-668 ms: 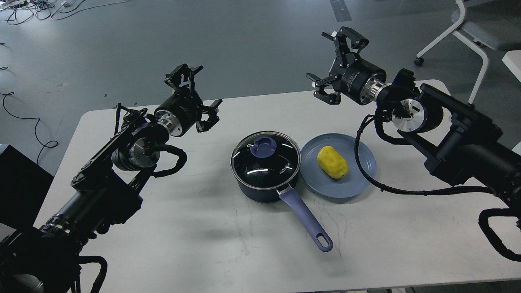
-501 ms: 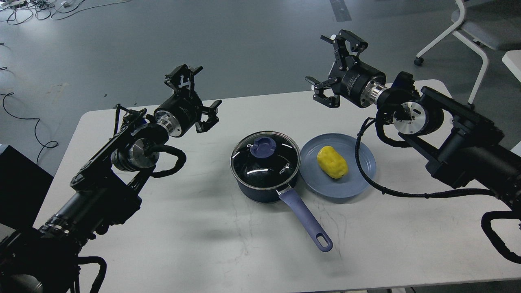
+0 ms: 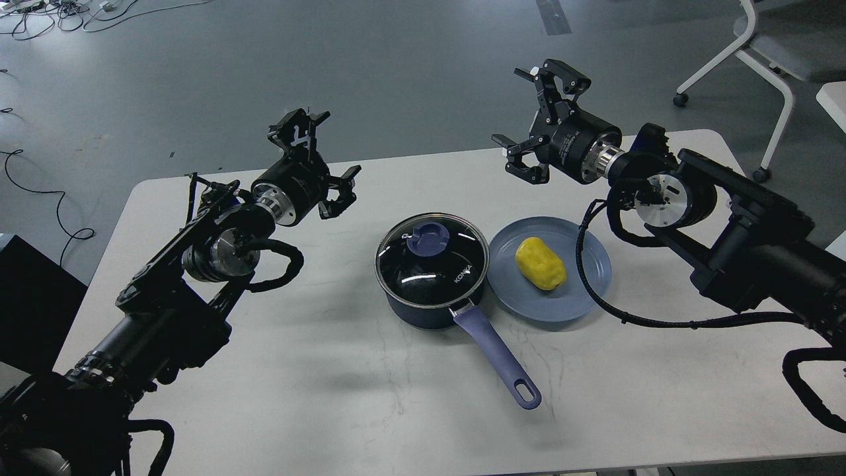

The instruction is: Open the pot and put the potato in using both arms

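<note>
The pot [image 3: 431, 277] stands near the middle of the worktop [image 3: 297, 396], lid [image 3: 433, 254] seated, blue knob [image 3: 427, 238] facing up. Its handle [image 3: 496, 357] points toward the near edge. The potato [image 3: 540, 263] lies on the blue plate [image 3: 581, 291], which sits just beside the pot on its right.

Left claw [image 3: 318, 153]: fingers spread, empty, hovering above the worktop, well apart from the lid. Right claw [image 3: 534, 114]: fingers spread, empty, raised beyond the far side of the plate. No part of the task is done yet; the lid is on and the potato untouched.

Hazards, as judged from this layout:
- The knob is low and small. An off-centre pinch may slip off it or tip the lid, which could then drop against the pot rim.
- Plate and pot nearly touch. If both arms descend together, the claws may crowd each other over this narrow zone.
- The potato is rounded and smooth-looking. A shallow pinch may roll it across the plate or squeeze it out sideways.
- A sideways push on the pot or its handle may turn the pot and shift the plate.
</note>
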